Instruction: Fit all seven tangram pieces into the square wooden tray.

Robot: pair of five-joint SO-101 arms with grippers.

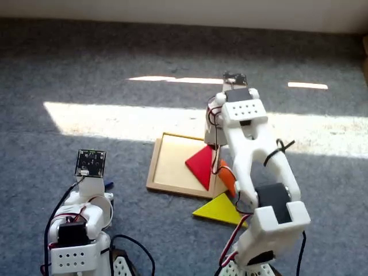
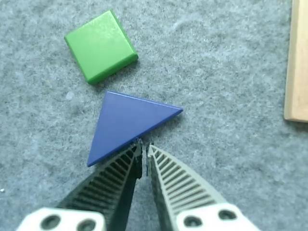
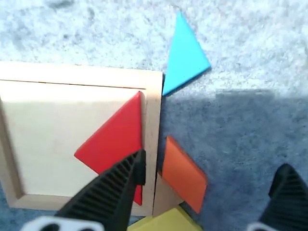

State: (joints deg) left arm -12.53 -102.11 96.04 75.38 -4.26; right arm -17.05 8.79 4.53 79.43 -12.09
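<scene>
Red triangle (image 3: 113, 142), seemingly flat, in wooden tray (image 3: 82, 74)

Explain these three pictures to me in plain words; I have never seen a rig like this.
These are two small white robot arms on grey carpet, each ending in a gripper. One picture looks down from above; the other two come from cameras on the arms' wrists. A square wooden tray holds a red triangle. Outside it lie an orange piece, a yellow triangle, a cyan triangle, a blue triangle and a green square. The left gripper is shut, its tips at the blue triangle's edge. The right gripper hangs open near the tray's edge. Neither holds anything.
</scene>
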